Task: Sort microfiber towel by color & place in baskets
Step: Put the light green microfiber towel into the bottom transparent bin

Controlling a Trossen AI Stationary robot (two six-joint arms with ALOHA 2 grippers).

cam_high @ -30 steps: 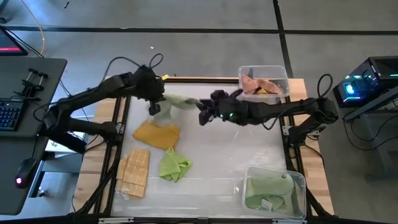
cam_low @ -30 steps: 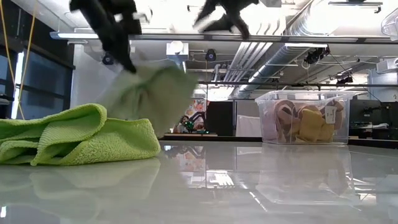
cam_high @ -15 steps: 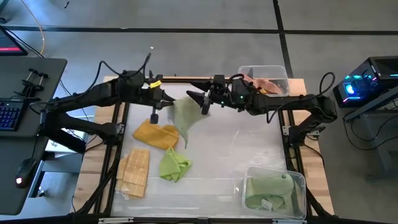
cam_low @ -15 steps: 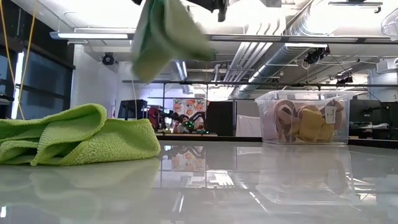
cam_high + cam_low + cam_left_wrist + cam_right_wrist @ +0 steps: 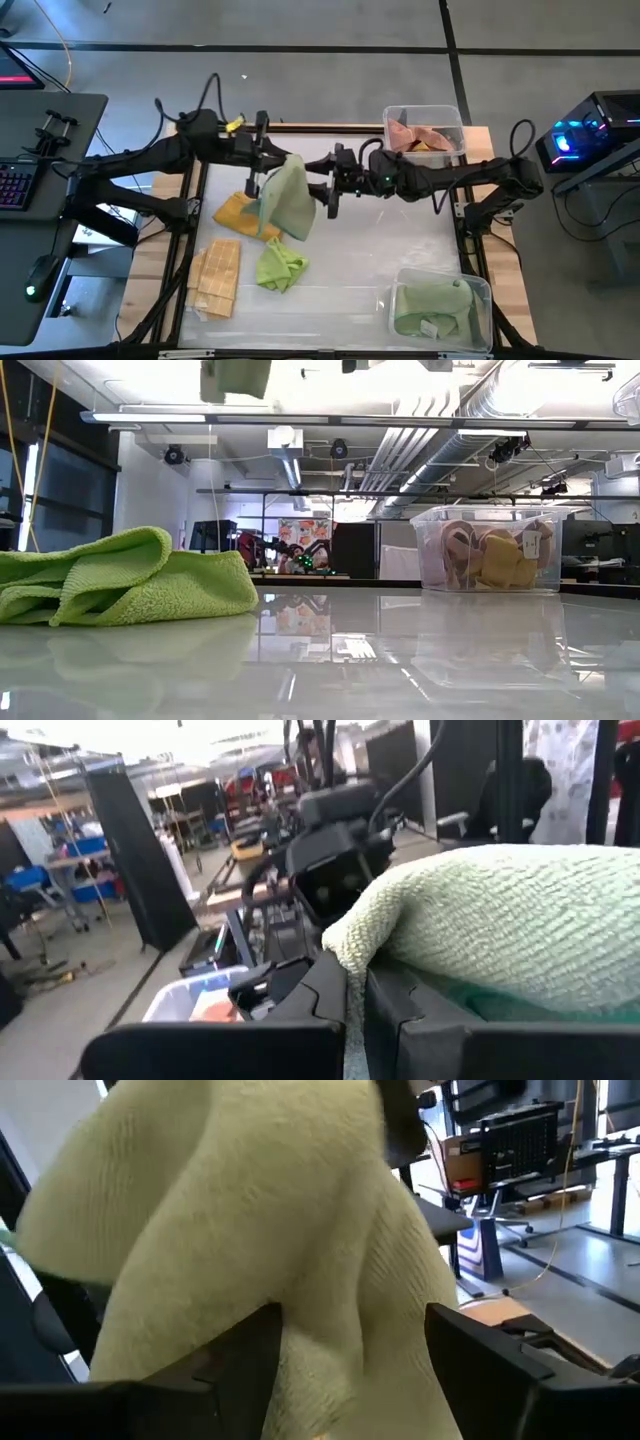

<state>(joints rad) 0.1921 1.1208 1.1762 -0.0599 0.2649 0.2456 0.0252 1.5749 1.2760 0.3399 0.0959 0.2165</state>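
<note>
A pale green towel point(image 5: 288, 195) hangs in the air over the table's middle, between both arms. My left gripper point(image 5: 266, 172) is shut on it at its left upper part. My right gripper point(image 5: 328, 195) is open at the towel's right side; in its wrist view the bunched cloth point(image 5: 270, 1230) fills the gap between its fingers point(image 5: 355, 1370). Only the towel's lower end point(image 5: 235, 378) shows in the low view. A clear basket point(image 5: 458, 125) with orange and pink towels sits at the far right. Another basket point(image 5: 485, 290), holding green towels, sits at the near right. My left gripper pinches a fold of the pale green towel point(image 5: 380, 935) between its two fingers point(image 5: 330, 995), coming level from the table's left. The towel is lifted clear and hangs below the hold. My right gripper's fingers point(image 5: 240, 1355) stand on either side of the cloth; I cannot tell whether they touch it.
On the table's left half lie an orange towel point(image 5: 250, 215), a bright green towel point(image 5: 280, 265) point(image 5: 120, 575) and a folded tan towel point(image 5: 218, 275). The far basket point(image 5: 490, 550) stands at the right in the low view. Bare tabletop lies between the two baskets.
The pale green towel has been raised from just above the table until only its lower end shows at the top of the low view. It was drawn out thin between the arms and now hangs as a wider sheet. My left gripper has shifted toward the right gripper.
</note>
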